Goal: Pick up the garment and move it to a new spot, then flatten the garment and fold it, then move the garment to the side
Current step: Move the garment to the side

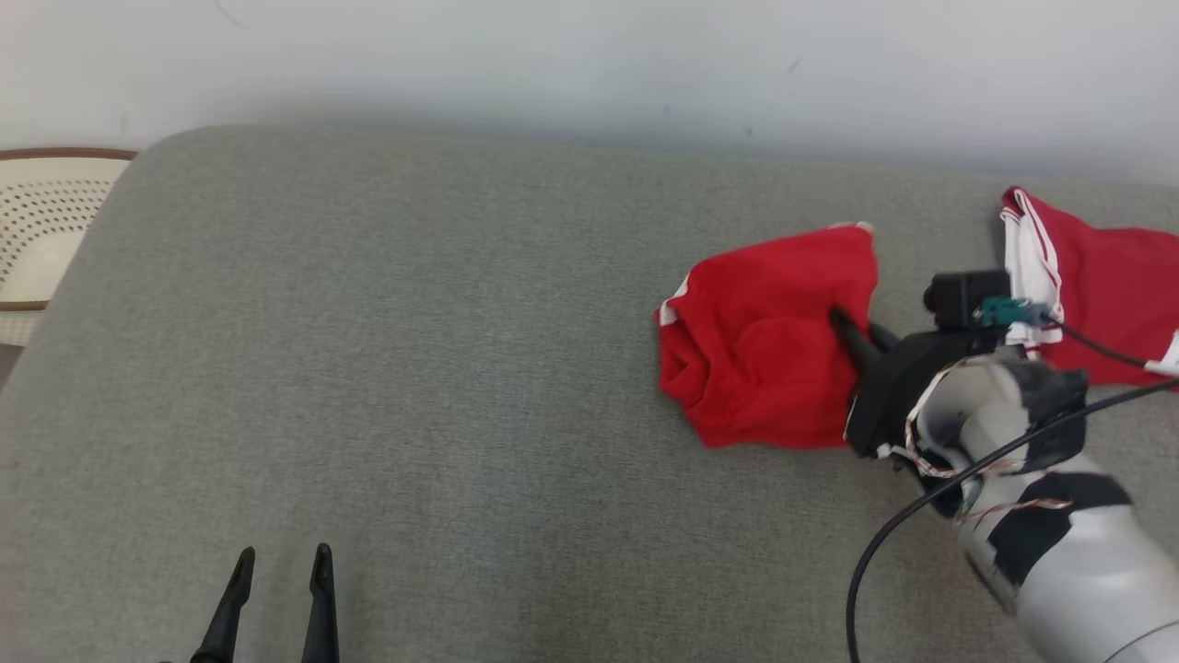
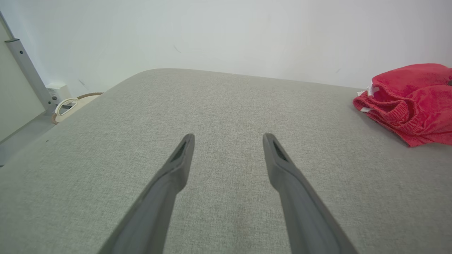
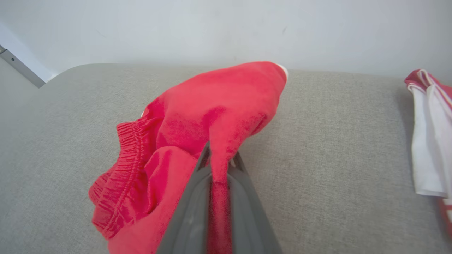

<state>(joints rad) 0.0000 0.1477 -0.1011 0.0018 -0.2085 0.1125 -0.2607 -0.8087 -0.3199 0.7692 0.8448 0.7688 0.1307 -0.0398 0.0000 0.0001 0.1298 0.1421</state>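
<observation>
The garment (image 1: 764, 341) is a crumpled red piece with an elastic waistband, lying on the grey cushion (image 1: 414, 368) right of centre. My right gripper (image 1: 843, 322) reaches in from the lower right and is shut on a fold at its right side. In the right wrist view the two fingers pinch a ridge of red cloth of the garment (image 3: 212, 120), which rises toward them. The left gripper (image 1: 281, 557) stands open at the lower left, well away from the cloth. From the left wrist, the open left gripper (image 2: 227, 137) hovers over bare cushion, with the garment (image 2: 409, 102) at the far right.
A second red garment with white trim (image 1: 1087, 285) lies at the cushion's right edge, close behind my right wrist. A perforated cream basket (image 1: 41, 230) sits beyond the cushion's left edge. A pale wall (image 1: 589, 55) runs behind the cushion.
</observation>
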